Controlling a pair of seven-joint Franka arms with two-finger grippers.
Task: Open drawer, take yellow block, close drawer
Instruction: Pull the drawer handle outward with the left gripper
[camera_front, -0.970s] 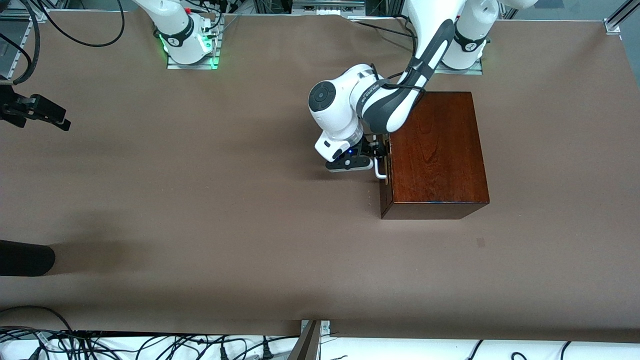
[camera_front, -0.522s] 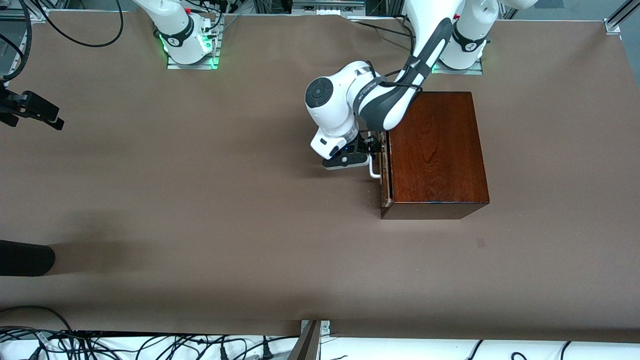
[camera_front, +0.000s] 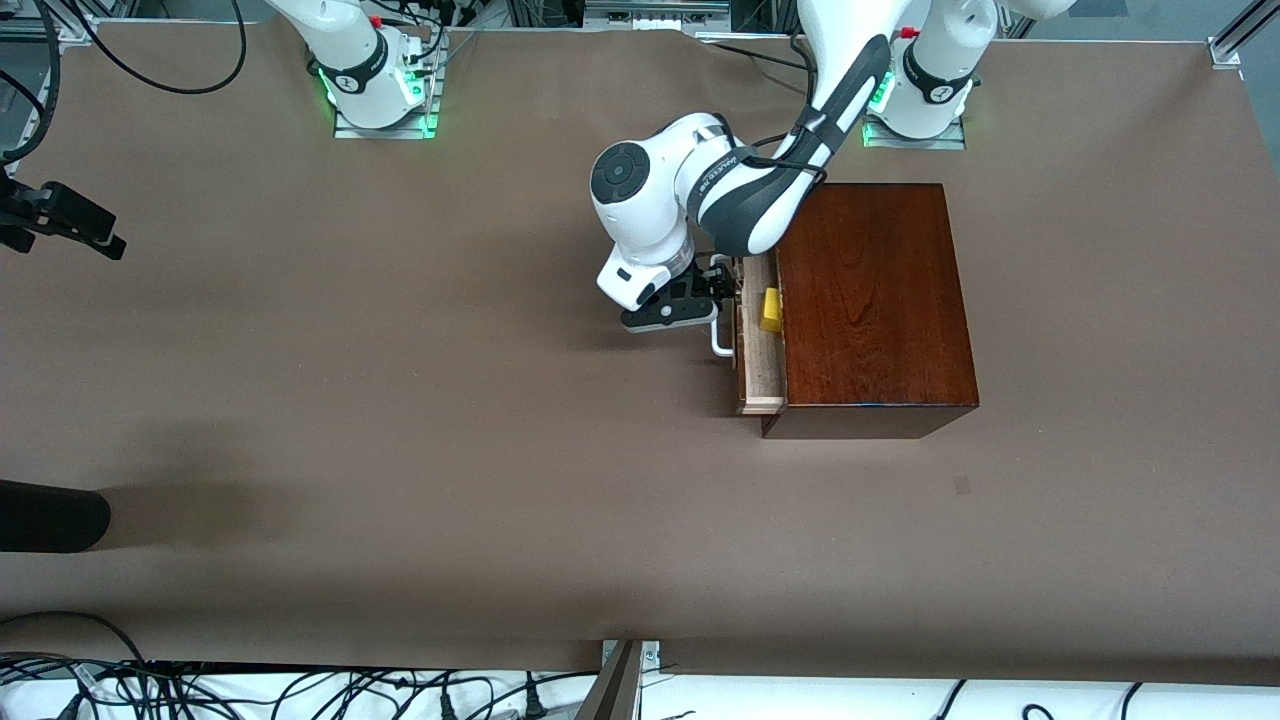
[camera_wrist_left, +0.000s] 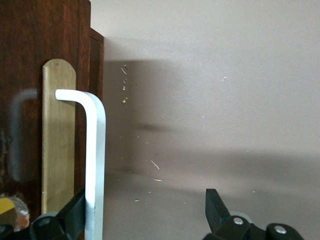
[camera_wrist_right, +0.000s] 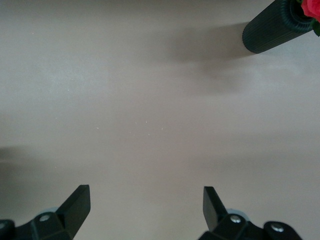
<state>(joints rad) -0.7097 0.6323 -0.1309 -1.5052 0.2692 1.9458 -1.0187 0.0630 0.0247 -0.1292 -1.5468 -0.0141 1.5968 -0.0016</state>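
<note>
With drawer (camera_front: 759, 360) part-open, hooked handle (camera_wrist_left: 95, 160) using spread left hand (camera_front: 722, 300) to expose yellow block (camera_front: 770, 309); right hand (camera_wrist_right: 145, 210) parked, released.

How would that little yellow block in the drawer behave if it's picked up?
The yellow block looks small with flat faces, so probably light, stiff and unlikely to roll. It sits close to the box's edge in the partly open drawer, so access may be tight.

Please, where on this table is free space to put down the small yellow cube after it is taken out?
Bare table spans from the drawer toward the right gripper, and nearer the camera than the box. It is crowded at the handle, where the left gripper hooks; yellow block lies inside.
</note>
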